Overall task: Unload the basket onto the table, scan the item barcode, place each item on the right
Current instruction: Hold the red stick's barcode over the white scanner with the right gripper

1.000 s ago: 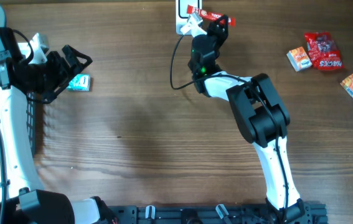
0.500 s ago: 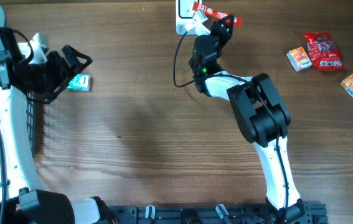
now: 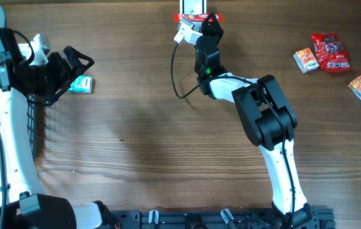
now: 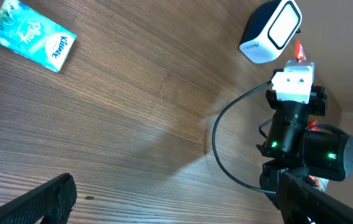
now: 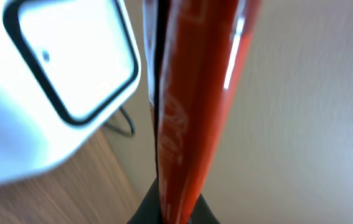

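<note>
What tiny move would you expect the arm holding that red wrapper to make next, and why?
Probably a slight twist of the right tool, swinging the red packet flat-on to the window of the white scanner. The packet is clamped and sits right beside that window, but the wrist view shows it edge-on, so its printed side may not face the window.

Right claw [image 3: 207, 21] swung red packet [image 3: 190, 17] leftward before scanner [image 3: 191, 5]

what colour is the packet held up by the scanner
The packet is red with some pale print; the right wrist view shows it best.
</note>
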### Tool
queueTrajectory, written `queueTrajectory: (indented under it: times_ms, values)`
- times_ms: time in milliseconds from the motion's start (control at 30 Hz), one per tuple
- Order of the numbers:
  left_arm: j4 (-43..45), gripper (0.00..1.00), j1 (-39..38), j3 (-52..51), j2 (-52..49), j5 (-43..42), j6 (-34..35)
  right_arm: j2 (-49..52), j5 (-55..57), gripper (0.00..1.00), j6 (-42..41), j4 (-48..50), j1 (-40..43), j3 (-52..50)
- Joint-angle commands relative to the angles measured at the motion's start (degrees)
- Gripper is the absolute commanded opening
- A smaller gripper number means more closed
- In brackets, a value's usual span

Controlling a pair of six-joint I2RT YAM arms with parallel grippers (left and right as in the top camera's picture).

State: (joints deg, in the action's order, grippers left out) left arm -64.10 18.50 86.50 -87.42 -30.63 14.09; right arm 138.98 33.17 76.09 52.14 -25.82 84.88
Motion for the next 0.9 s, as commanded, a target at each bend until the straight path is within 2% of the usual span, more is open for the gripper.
queueTrajectory:
  times_ms: [0,367,467,567,667,733,800,867]
  values:
    - [0.00,1.00,0.37,0.83,0.42,0.33,0.07,1.29,-7.30,0.04,-6.54,1.31,1.68,0.39]
    - [0.02,1.00,0.37,0.83,0.42,0.33,0.07,1.29,-13.18,0.04,-7.37,1.20,7.34,5.33]
    - [0.02,1.00,0.37,0.83,0.42,0.33,0.09,1.29,-11.78,0.04,-11.08,0.04,7.43,7.48]
    - [0.00,1.00,0.37,0.83,0.42,0.33,0.09,1.29,-8.15,0.04,-15.65,-3.58,7.43,8.59]
    - [0.02,1.00,0.37,0.83,0.42,0.33,0.09,1.29,-1.75,0.04,-26.51,-7.85,7.50,9.01]
    - [0.00,1.00,0.22,0.83,0.42,0.33,0.09,1.29,-0.46,0.04,-30.99,-11.39,7.45,9.70]
    - [0.02,1.00,-0.02,0.83,0.42,0.31,0.09,1.29,-2.25,0.04,-31.12,-16.26,7.21,11.13]
    - [0.02,1.00,0.00,0.83,0.42,0.33,0.09,1.29,-5.16,0.04,-27.17,-20.02,6.73,12.74]
